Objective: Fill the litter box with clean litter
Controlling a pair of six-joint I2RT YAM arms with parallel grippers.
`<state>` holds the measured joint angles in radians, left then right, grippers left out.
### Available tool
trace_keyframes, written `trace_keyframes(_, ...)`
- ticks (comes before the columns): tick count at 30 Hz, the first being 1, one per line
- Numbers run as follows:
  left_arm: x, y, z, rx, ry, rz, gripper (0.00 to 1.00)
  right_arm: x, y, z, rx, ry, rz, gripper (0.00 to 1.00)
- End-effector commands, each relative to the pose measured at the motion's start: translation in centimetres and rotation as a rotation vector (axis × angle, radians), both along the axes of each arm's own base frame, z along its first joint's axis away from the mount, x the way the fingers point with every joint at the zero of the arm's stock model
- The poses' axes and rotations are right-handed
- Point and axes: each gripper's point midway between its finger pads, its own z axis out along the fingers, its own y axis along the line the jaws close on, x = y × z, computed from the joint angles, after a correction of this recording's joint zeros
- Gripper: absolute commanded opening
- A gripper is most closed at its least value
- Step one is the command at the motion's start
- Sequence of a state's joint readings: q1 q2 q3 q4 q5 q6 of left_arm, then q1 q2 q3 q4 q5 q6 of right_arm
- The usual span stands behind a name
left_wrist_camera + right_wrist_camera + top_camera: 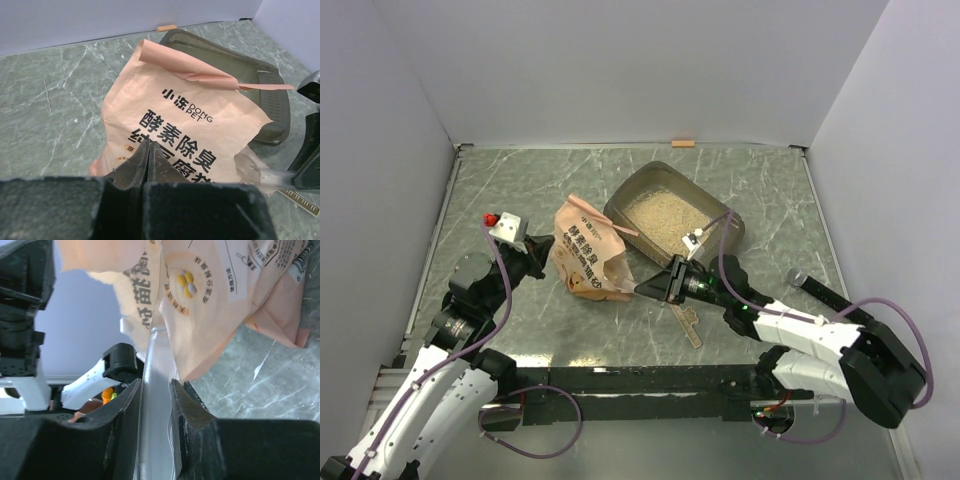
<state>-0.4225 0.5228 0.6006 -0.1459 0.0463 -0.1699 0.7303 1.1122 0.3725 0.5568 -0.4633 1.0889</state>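
The litter box, a dark translucent tray, sits at the back centre with pale beige litter spread in it. The crinkled orange bag leans just left of it, also seen in the left wrist view and the right wrist view. My left gripper is at the bag's left side. Its jaws are shut, tips against the printed face, with nothing seen between them. My right gripper is shut on the bag's silvery lower corner.
A brownish strip lies on the table under my right arm. A small tan strip lies by the back wall. White walls close in the green marbled table on three sides.
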Motion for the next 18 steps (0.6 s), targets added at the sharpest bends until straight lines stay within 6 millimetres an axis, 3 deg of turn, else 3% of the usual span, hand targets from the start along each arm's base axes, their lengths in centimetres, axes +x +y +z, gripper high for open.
trace_keyframes(1,-0.3,-0.6,1.5,-0.017,-0.059,-0.038,0.01,-0.4,-0.9,2.2,0.089,-0.034,-0.033,0.0)
trace_keyframes(11,-0.8,-0.9,2.2,-0.03,-0.101,-0.067,0.01,-1.8,-3.7,2.9,0.162,0.004,-0.131,0.0)
trace_keyframes(18,-1.1,-1.1,2.5,-0.039,-0.122,-0.084,0.01,-2.1,-5.5,1.6,0.15,0.076,-0.21,0.0)
